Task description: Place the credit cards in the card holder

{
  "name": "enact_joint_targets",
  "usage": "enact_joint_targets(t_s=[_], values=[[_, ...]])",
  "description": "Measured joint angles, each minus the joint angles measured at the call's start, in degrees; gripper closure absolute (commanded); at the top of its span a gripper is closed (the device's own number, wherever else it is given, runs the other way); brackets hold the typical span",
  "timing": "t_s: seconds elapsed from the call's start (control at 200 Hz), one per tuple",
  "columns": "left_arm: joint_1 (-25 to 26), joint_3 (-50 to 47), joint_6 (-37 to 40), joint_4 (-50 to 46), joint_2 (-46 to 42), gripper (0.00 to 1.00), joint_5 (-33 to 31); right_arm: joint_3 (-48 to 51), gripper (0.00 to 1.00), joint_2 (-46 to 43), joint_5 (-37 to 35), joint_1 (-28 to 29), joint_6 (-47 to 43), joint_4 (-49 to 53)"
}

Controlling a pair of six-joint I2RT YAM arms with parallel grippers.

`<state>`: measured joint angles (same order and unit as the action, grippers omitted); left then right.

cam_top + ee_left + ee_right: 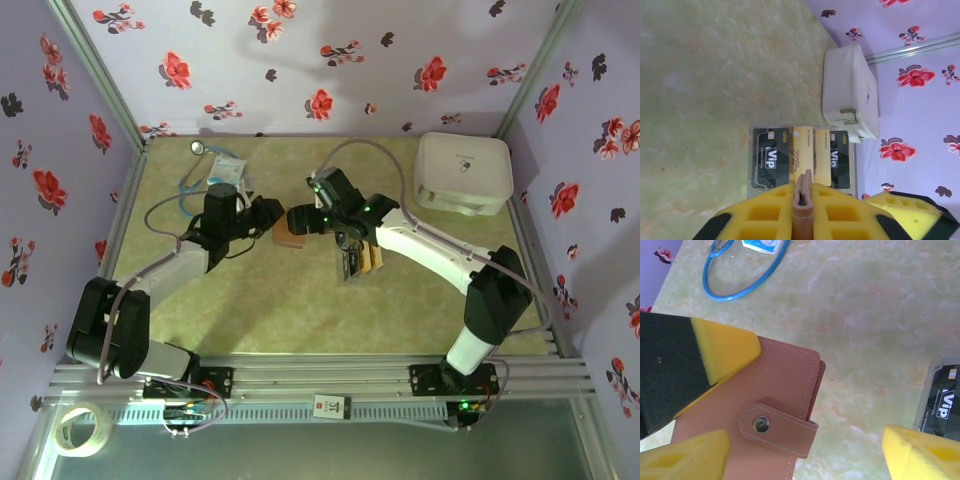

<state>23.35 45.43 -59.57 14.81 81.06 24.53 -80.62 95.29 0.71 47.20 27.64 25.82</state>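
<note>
on the table (300,310), credit cards (362,262) lie abreast, long axes near-to-far.

You're working in a staged robot test booth, not a home. Flower-print panels (320,60) in aluminium framing (98,70) wall in the green marbled tabletop (300,310) beneath the fingers (765,215). Behind them, both arms (430,245) are bolted to a slotted aluminium rail (330,372).
</note>
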Motion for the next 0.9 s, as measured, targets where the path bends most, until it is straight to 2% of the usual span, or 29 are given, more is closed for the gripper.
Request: enact_joint_targets(t_s=[0.51, 0.9], values=[[0.02, -1.09, 0.85, -0.31, -2.67, 0.98, -1.88, 0.11, 0.21, 2.36, -1.79, 0.90, -0.48, -2.01], [0.00, -1.16, 1.27, -1.51, -2.16, 0.98, -4.04, 0.07, 0.26, 6.19, -0.98, 1.99, 0.00, -4.55]])
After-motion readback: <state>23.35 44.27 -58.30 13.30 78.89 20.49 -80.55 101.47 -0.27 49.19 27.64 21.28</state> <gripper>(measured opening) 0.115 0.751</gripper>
